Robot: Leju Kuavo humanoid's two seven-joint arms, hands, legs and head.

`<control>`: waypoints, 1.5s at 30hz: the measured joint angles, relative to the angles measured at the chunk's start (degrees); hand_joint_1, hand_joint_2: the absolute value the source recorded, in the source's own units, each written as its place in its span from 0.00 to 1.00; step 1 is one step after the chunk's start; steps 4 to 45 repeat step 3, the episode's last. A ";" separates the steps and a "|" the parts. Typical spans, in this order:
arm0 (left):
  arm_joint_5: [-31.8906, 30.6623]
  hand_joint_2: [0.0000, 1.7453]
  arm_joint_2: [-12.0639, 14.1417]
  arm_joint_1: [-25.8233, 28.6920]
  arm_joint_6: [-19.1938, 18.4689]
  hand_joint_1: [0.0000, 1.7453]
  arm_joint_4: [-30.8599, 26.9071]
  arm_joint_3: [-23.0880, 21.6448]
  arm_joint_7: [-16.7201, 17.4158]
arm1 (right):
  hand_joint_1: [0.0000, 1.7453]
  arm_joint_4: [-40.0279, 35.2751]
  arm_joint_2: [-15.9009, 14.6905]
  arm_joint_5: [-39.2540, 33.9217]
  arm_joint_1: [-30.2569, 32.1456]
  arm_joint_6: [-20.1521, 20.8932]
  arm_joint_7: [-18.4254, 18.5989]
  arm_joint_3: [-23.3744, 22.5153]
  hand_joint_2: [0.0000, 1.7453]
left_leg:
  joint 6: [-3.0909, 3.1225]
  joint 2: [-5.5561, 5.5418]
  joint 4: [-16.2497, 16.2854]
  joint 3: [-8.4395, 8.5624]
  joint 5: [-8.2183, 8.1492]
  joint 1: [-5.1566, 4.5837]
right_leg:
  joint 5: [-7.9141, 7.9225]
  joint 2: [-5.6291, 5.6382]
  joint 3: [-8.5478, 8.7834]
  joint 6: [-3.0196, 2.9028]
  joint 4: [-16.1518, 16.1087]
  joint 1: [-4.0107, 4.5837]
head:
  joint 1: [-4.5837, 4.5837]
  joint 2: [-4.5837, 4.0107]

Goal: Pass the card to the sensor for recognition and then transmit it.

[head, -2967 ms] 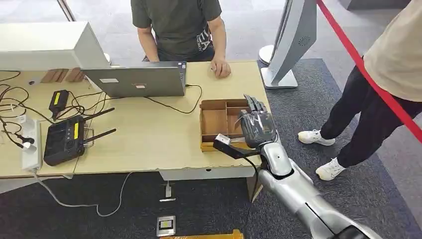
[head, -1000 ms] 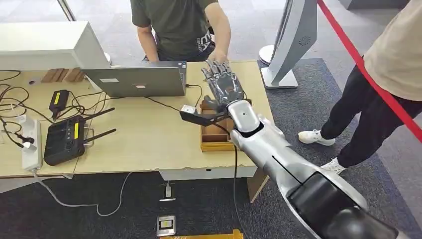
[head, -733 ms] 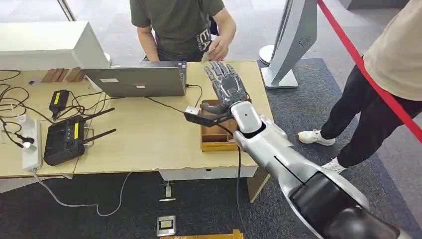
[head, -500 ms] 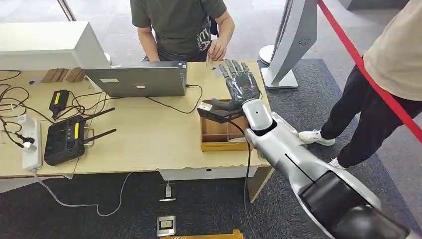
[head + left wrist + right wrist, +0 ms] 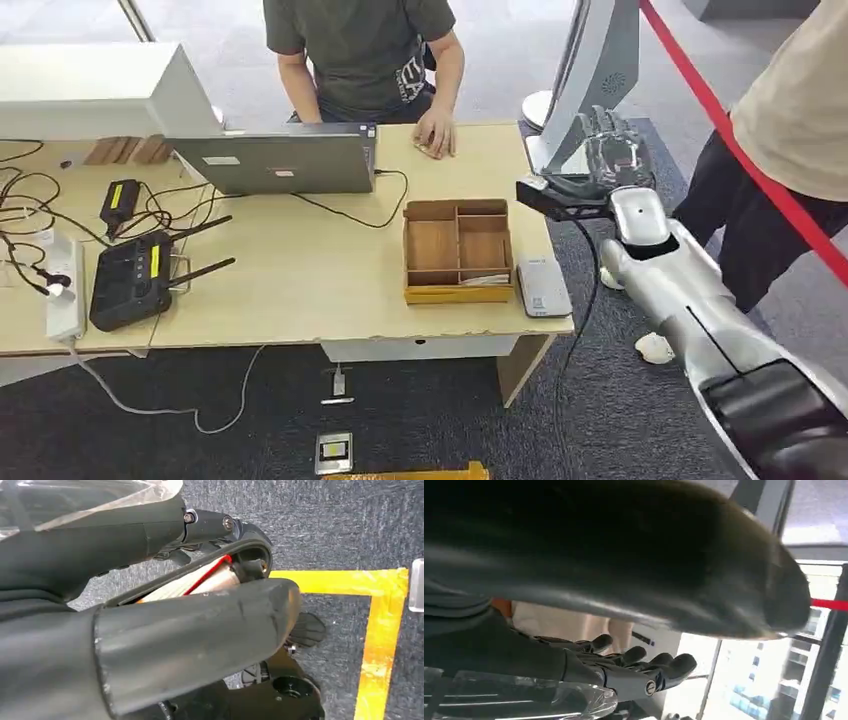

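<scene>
My right hand (image 5: 615, 150) hangs in the air past the table's right end, in front of a white stand (image 5: 590, 80). Its fingers (image 5: 644, 666) are stretched out and apart, with nothing in them. The white card sensor (image 5: 543, 286) lies flat at the table's front right corner, beside a wooden compartment tray (image 5: 430, 293). A pale flat piece (image 5: 487, 280) lies in the tray's front slot. A seated person's hand (image 5: 437, 133) rests on the table's far edge; I cannot make out a card under it. My left hand (image 5: 190, 630) hangs over the floor and holds nothing.
A laptop (image 5: 275, 162), a black router (image 5: 130, 280), a power strip (image 5: 62, 290) and cables fill the table's left half. A second person (image 5: 780, 150) stands close to my right arm, behind a red barrier tape (image 5: 720, 115). Yellow floor tape (image 5: 375, 645) runs below my left hand.
My right hand has swung from above the table near the seated person's hand to the right, beyond the table's end. That person's raised hand has come down onto the table.
</scene>
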 joint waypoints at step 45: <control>0.54 0.00 0.04 0.24 0.17 0.00 0.00 0.00 -0.11 | 0.00 -2.62 -4.33 -0.64 2.15 1.81 0.02 -3.39 0.00 | 0.05 0.03 0.00 0.00 -0.04 0.00 | 0.00 0.04 -0.01 0.00 0.00 -0.01 | 0.02 0.00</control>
